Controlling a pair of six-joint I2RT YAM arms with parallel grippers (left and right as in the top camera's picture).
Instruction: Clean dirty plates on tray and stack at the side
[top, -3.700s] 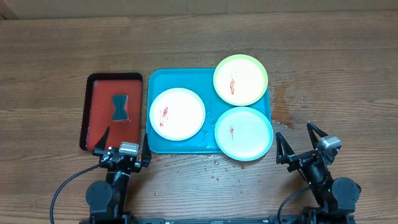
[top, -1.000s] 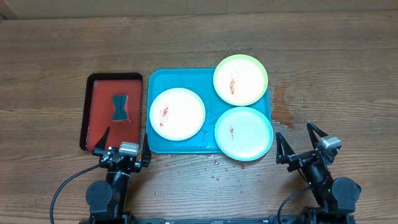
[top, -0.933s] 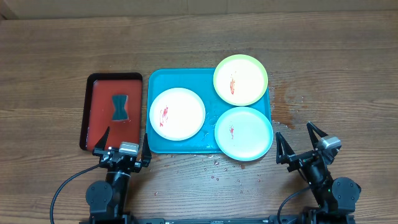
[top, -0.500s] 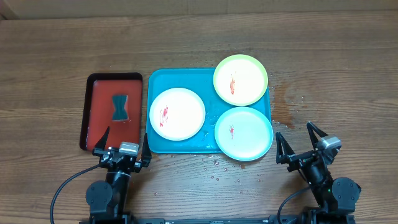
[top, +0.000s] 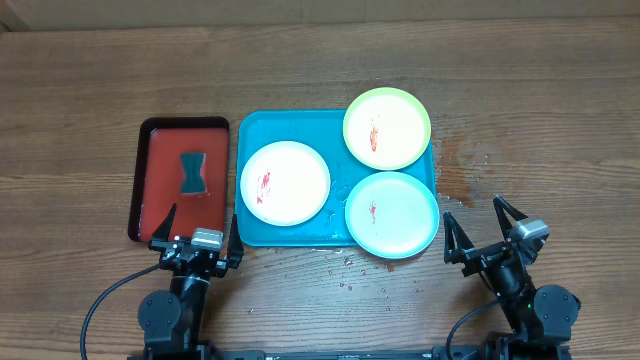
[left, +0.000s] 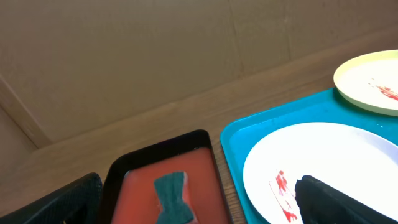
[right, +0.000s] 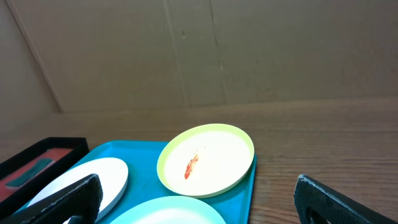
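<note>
A turquoise tray (top: 255, 135) lies mid-table and carries three plates, each with a small red smear. The white plate (top: 285, 182) (left: 323, 162) (right: 93, 180) is at its left. The yellow-green plate (top: 387, 128) (left: 367, 78) (right: 208, 158) sits at its back right. The mint plate (top: 392, 214) (right: 168, 213) overhangs the front right corner. My left gripper (top: 198, 228) (left: 199, 208) stands open near the table's front edge, just in front of the red tray. My right gripper (top: 482, 226) (right: 198, 202) stands open at the front right, beside the mint plate. Neither holds anything.
A red, black-rimmed tray (top: 160, 195) (left: 199, 162) lies left of the turquoise one, with a dark teal bow-shaped sponge (top: 192, 172) (left: 173, 196) in it. Water drops (top: 350, 270) and damp marks (top: 465, 160) spot the wooden table in front and to the right of the tray.
</note>
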